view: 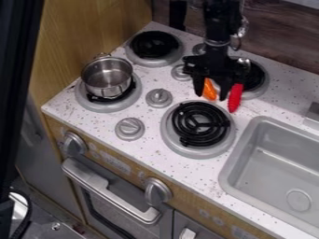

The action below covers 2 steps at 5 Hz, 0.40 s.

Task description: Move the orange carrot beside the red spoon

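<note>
And here's the arm (219,14), upper right of centre: black all down its length, a pale grey band (217,43) ringing it low. Shiny bits (240,29) glint down its right side, a thin dark cable (236,45) loops there, and the gripper (212,96) is black too, broad-shouldered, two narrow fingers.

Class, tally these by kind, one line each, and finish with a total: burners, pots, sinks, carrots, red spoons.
Burners: 4
Pot: 1
Sink: 1
Carrot: 1
Red spoon: 1
Total: 8
</note>
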Available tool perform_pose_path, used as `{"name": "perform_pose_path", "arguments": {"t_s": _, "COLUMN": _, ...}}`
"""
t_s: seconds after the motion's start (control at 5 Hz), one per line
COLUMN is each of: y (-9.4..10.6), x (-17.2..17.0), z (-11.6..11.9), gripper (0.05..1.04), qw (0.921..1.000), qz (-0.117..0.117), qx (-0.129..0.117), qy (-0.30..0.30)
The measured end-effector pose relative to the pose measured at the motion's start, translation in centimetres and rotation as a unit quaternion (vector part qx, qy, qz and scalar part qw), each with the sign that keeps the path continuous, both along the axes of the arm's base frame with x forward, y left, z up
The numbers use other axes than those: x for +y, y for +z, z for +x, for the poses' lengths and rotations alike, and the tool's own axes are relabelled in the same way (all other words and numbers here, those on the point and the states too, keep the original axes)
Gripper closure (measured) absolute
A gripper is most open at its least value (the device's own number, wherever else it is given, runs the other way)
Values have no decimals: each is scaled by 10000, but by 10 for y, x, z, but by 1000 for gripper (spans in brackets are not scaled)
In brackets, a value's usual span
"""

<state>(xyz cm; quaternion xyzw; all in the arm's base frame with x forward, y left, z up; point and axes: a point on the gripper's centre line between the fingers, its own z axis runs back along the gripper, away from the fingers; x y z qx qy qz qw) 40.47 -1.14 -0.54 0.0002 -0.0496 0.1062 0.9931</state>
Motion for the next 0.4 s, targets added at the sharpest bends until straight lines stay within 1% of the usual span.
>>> {"name": "perform_pose_path", "arguments": {"t_s": 0.2, "y": 3, "x": -2, "z": 11, "gripper": 90, "qw": 9996, "qz": 59, "qx": -145, "qy": -243}}
{"name": "perform_pose_path", "arguments": {"t_s": 0.4, "y": -7, "x": -2, "z": 17, "gripper": 85, "qw": 9996, "qz": 110, "qx": -47, "qy": -244}}
